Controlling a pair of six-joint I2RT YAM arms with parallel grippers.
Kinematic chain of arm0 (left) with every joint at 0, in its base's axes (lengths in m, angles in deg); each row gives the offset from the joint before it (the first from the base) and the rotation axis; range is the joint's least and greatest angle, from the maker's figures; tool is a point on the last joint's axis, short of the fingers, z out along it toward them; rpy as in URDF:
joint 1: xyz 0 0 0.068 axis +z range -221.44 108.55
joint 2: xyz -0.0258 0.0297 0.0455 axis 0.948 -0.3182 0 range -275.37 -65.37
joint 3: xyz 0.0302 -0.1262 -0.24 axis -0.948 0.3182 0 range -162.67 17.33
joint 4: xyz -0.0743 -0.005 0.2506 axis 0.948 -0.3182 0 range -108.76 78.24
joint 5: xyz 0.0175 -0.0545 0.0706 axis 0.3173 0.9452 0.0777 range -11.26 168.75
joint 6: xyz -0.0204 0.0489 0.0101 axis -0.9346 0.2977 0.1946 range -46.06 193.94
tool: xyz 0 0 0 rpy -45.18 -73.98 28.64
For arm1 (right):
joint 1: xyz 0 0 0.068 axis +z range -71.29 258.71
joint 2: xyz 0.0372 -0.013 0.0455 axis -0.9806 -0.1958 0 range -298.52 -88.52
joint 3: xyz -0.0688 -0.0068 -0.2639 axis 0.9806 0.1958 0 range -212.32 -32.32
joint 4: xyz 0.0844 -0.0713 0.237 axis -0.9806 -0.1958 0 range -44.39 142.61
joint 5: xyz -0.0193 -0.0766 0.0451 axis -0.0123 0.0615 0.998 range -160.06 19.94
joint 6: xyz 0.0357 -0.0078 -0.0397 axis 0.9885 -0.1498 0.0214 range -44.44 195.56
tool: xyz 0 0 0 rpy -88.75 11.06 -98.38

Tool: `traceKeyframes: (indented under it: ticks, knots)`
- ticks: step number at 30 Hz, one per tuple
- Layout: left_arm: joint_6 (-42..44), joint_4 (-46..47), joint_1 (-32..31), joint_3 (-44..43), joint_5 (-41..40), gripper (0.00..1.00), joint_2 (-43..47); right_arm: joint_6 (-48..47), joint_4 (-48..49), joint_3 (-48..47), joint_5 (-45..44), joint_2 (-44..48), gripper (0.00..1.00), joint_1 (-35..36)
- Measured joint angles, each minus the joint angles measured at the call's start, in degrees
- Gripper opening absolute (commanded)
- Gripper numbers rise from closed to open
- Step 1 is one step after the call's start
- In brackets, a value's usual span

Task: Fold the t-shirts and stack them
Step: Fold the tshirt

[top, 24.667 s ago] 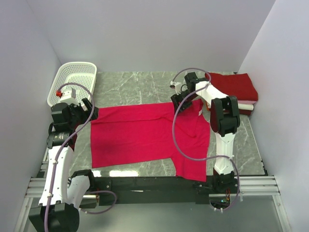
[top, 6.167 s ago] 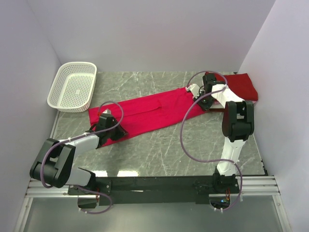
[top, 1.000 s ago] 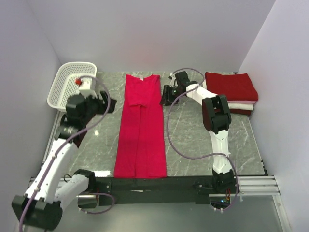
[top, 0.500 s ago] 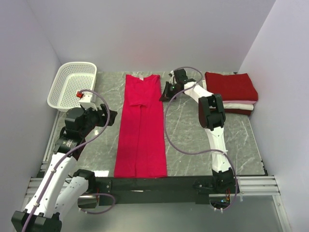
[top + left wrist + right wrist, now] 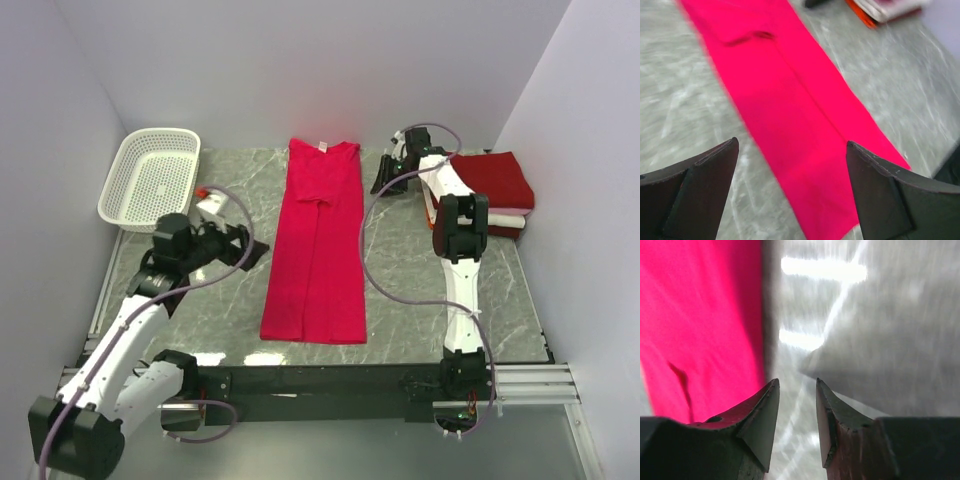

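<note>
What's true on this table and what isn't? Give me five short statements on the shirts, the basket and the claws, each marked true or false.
1. The pinkish-red shirt lies flat as a long narrow strip. True.
2. The basket holds a folded shirt. False: nothing shows in it.
3. The left claw grips the pinkish-red shirt. False: it is wide open beside that shirt and holds nothing.
4. The crimson shirt lies folded on top of the white shirt. True.
5. The right claw is over the basket. False: it is at the far end, between the pinkish-red shirt and the crimson shirt.
</note>
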Motion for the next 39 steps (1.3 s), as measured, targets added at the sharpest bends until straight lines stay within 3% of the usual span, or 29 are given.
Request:
traceKeyframes:
  ticks: [5, 11, 12, 13, 15, 16, 18, 22, 26, 30, 39]
  knots:
    - [12.50, -1.73, -15.54, -0.83, -1.64, 0.87, -3.93, -13.46, -3.67, 17.09, 0.42, 13.20, 0.45, 0.42]
    - [32.09, -8.15, -32.06, 0.66, -8.83, 0.86, -3.76, -33.03, -2.75, 42.66, 4.66, 48.09, 0.48, 3.15]
    - [34.80, -8.87, -33.77, 1.68, -10.21, 0.86, -3.28, -36.11, -1.31, 47.19, 5.35, 55.04, 0.55, 4.15]
    - [36.98, -9.51, -35.06, 2.84, -11.50, 0.86, -2.60, -39.30, 0.79, 52.15, 6.21, 61.77, 0.75, 5.31]
    - [41.00, -10.82, -37.55, 5.31, -13.20, 0.84, -1.07, -44.81, 5.60, 62.45, 8.09, 74.38, 0.91, 8.07]
    - [42.86, -11.34, -38.97, 6.78, -14.19, 0.84, -0.26, -47.93, 8.31, 68.59, 9.73, 80.06, 0.94, 9.68]
    - [46.12, -12.79, -42.16, 9.22, -15.93, 0.83, 0.74, -56.15, 9.90, 78.90, 14.27, 89.92, 0.90, 11.34]
    - [50.07, -14.49, -47.19, 12.22, -18.36, 0.78, -1.90, -65.75, 7.32, 86.09, 14.86, 89.94, 0.89, 19.30]
    - [51.84, -14.03, -48.65, 13.20, -20.68, 0.72, -8.09, -67.08, 10.14, 95.06, 8.83, 91.43, 0.86, 33.90]
    - [52.65, -11.89, -48.74, 13.18, -22.99, 0.66, -13.11, -67.04, 12.74, 97.09, 2.78, 91.95, 0.85, 39.93]
    - [52.78, -5.25, -47.01, 15.74, -26.08, 0.25, -13.94, -65.11, 23.54, 102.12, -6.14, 89.55, 0.82, 51.19]
